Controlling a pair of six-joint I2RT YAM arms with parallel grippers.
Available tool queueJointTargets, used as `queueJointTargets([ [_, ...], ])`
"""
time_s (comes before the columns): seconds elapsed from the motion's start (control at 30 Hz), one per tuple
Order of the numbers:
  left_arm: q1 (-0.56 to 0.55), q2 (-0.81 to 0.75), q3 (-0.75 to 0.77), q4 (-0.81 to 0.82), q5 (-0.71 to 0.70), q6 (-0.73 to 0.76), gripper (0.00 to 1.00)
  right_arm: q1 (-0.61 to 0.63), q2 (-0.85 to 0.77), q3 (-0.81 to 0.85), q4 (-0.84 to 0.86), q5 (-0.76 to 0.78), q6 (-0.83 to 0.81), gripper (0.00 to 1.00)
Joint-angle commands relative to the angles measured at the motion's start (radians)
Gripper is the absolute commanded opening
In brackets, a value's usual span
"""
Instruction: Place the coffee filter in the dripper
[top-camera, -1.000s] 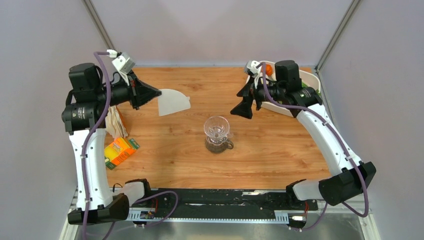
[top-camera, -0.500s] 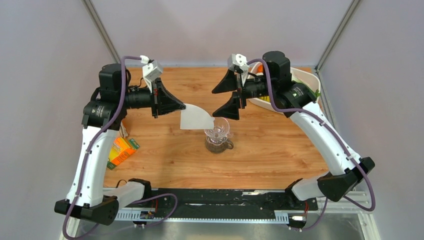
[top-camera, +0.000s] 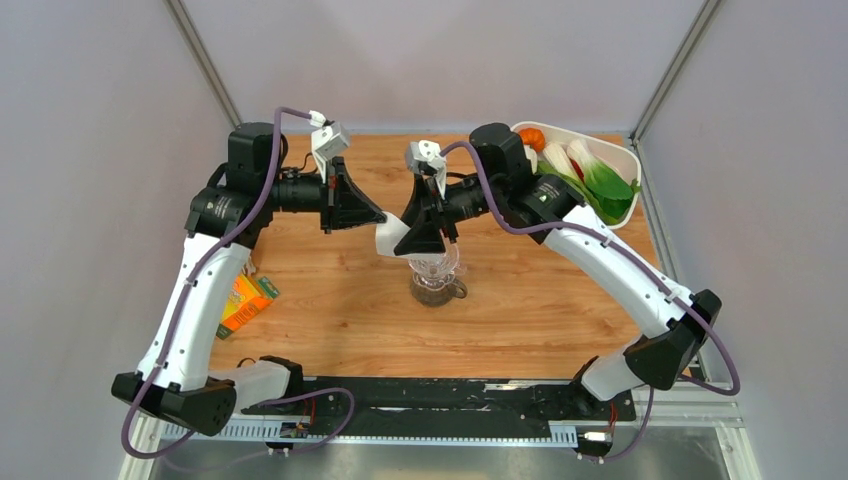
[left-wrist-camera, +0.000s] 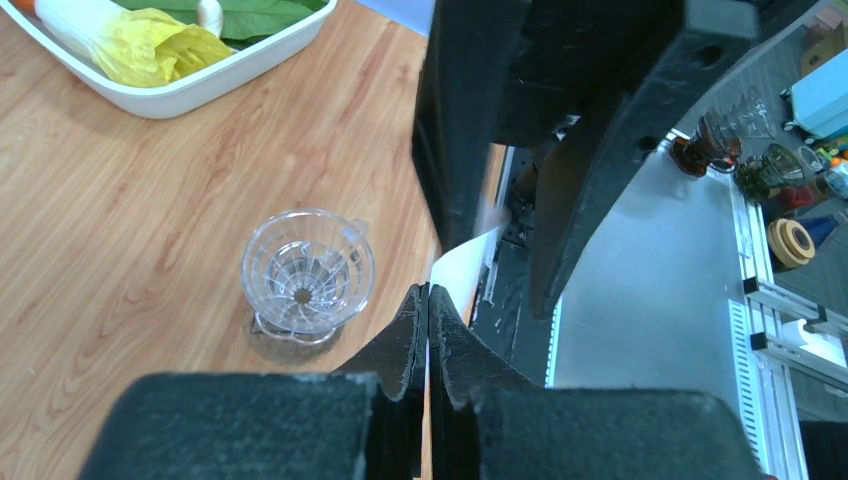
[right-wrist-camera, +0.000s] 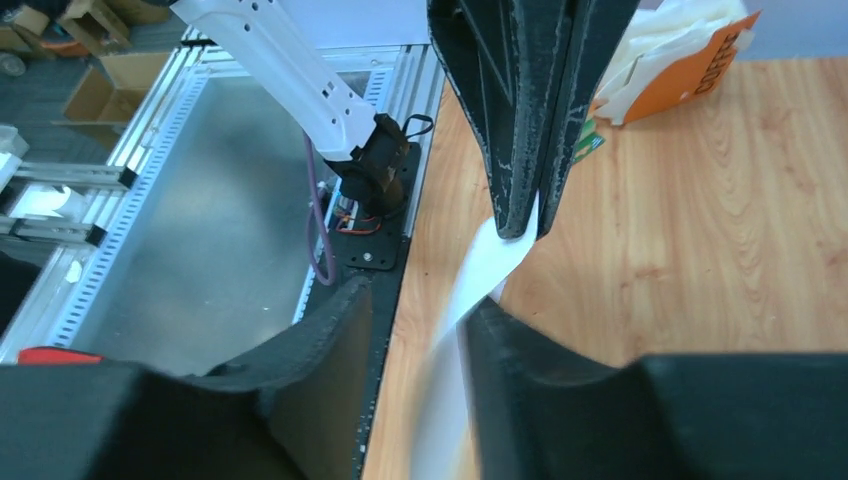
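Surface: a wooden table (top-camera: 540, 300) with warm orange-brown grain, smooth and matte, enclosed by plain grey walls (top-camera: 440, 60).
Dripper: the dripper (top-camera: 433, 262) is clear and funnel-shaped with ribbed walls and a round rim. It stands upright with its mouth up, near the table's centre.
Jug: a small glass jug (top-camera: 440, 292) with a handle and dark contents sits directly under the dripper.
Filter: the filter (top-camera: 391, 240) is thin, smooth white paper, seen almost edge-on from both wrists. It hangs in the air just at 10 o'clock from the dripper's rim, not inside it.
Filter axis: its length runs from the left fingertips toward 4 o'clock, into the right gripper's gap. Which end is the pointed one cannot be told.
Left gripper: the left gripper (left-wrist-camera: 428, 325) has its black wedge fingers pressed together, pinching one edge of the filter.
Right gripper: the right gripper (right-wrist-camera: 425, 350) has its fingers spread, with the paper passing between them. Whether either finger touches the paper is unclear.
Tray: a white plastic tray (top-camera: 628, 160) at 2 o'clock holds leafy greens (top-camera: 600, 180).
Packet: an orange packet (top-camera: 243, 302) lies flat at 8 o'clock, well apart from the dripper.
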Motion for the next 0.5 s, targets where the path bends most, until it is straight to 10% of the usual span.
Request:
queueJointTargets([
  [0.0,-0.005,0.008,0.046,0.003,0.01,0.033,0.0,0.004,-0.002,-0.035,0.041,0.011,0.029,0.28],
  [0.1,-0.005,0.012,0.058,-0.01,0.008,0.046,0.0,0.004,-0.022,-0.07,0.048,0.037,0.042,0.0],
  [0.47,0.029,0.057,0.176,-0.003,-0.011,0.05,0.0,-0.028,-0.095,-0.201,0.071,0.062,0.081,0.0],
])
